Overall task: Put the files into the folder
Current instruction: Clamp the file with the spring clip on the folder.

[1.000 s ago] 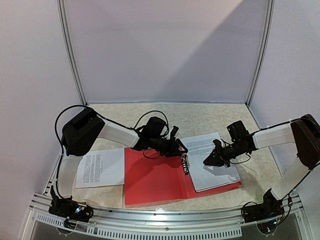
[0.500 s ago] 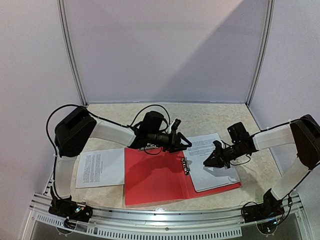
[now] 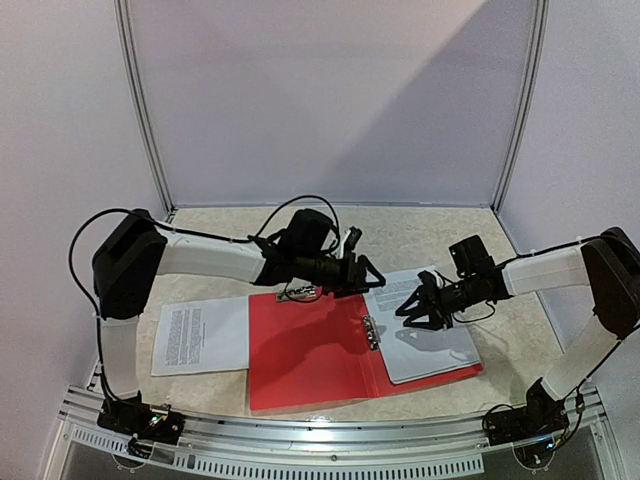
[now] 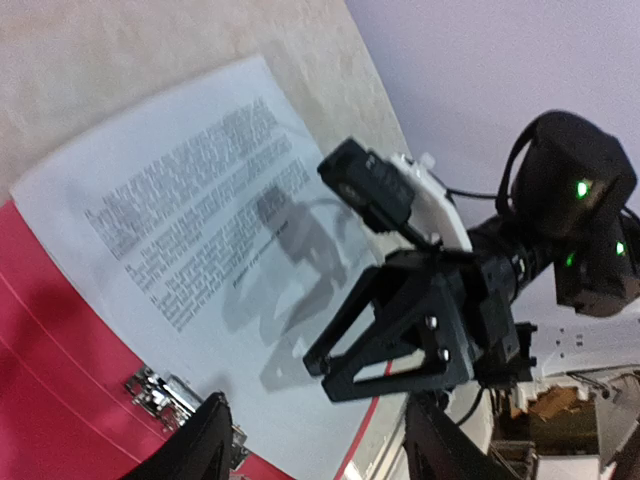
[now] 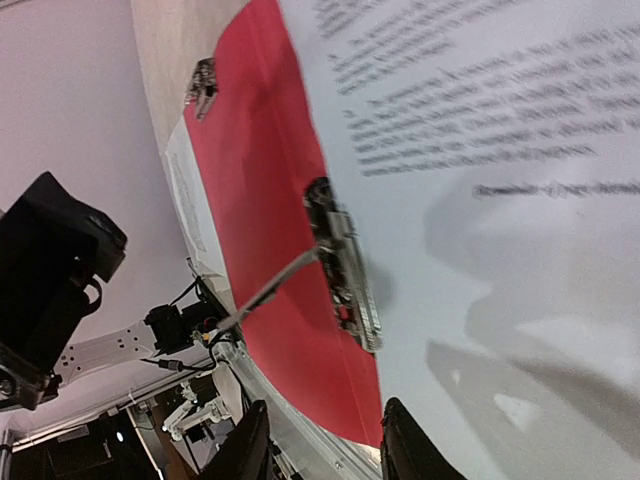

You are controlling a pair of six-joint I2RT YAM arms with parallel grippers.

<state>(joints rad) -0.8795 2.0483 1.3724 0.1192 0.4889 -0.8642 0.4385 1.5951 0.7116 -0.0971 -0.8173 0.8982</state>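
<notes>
Release was the news here: the right jaws, pinched shut with their tip down at the sheet [image 3: 440, 350] through the second before, now stood parted and empty. They had lifted a little and drawn toward the far left, hovering clear of the print with their shadow thrown apart from them. The left jaws, parted too and grasping nothing, had risen higher over the far edge of the folder [image 3: 300, 365] and hung near the sheet's far-left corner, facing the right jaws. Nothing else had shifted. The folder lay open and flat on the worktop [image 3: 420, 230], and the sheet lay askew on its right cover, its far end overhanging onto the worktop. Its inner edge sat up against the clip [image 3: 371, 333] at the spine; whether the clip had caught that edge could not be told. The second sheet [image 3: 200, 335] lay on the worktop just beside the folder's left cover, outside it and untouched. The letting-go probably meant the first of the files counted as laid in, though perhaps wanting squaring. The other had yet to be fetched, likely by the left arm [image 3: 210, 262], which sat nearer it.
</notes>
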